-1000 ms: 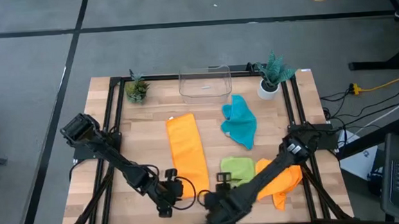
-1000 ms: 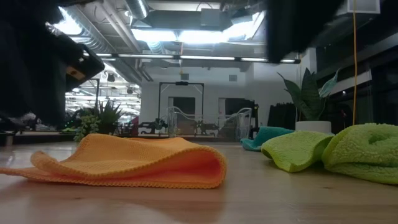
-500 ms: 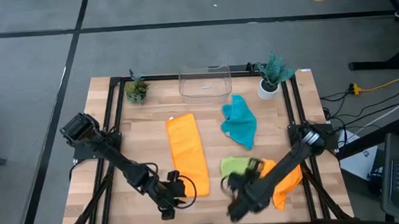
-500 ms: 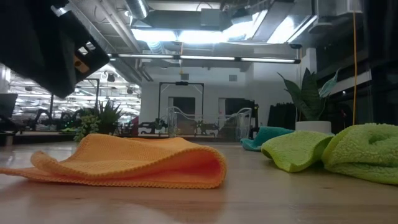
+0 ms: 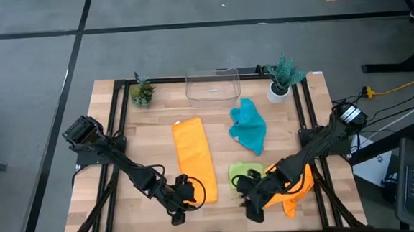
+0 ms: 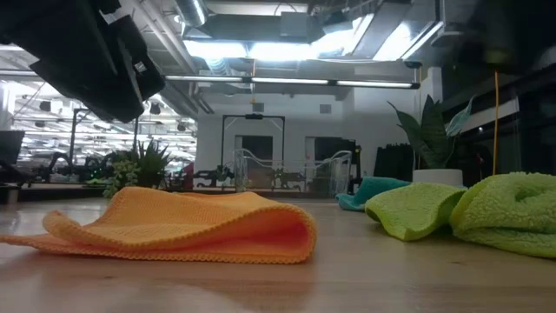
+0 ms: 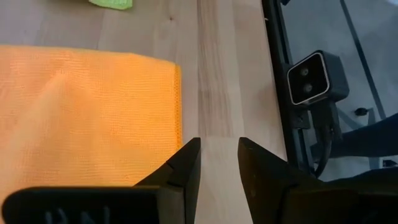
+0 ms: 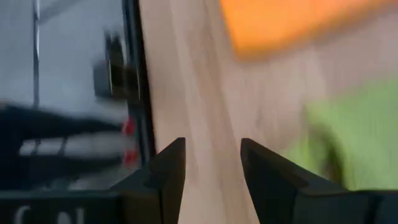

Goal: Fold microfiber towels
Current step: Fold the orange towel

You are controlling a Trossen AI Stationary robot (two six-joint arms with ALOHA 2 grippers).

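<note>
- Four towels lie on the table (image 5: 144, 145) from above: folded orange towel (image 5: 195, 160), teal towel (image 5: 249, 126), lime towel (image 5: 245, 173), second orange towel (image 5: 298, 186). Right end effector (image 5: 249, 200) is moving near the lime one.
- Low view: fold finished.
- Wrist views: left end effector (image 7: 217, 163) and right, fingers apart, empty.

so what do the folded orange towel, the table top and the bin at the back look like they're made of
Folded orange towel: soft knit-looking cloth, matte, probably microfiber; fine woven grain and a stitched edge show in the left wrist view.
Table top: light wood, smooth, slightly glossy; plank lines and grain, with faint reflections in the low view.
Bin: clear, probably plastic; the wood shows through its walls.
</note>
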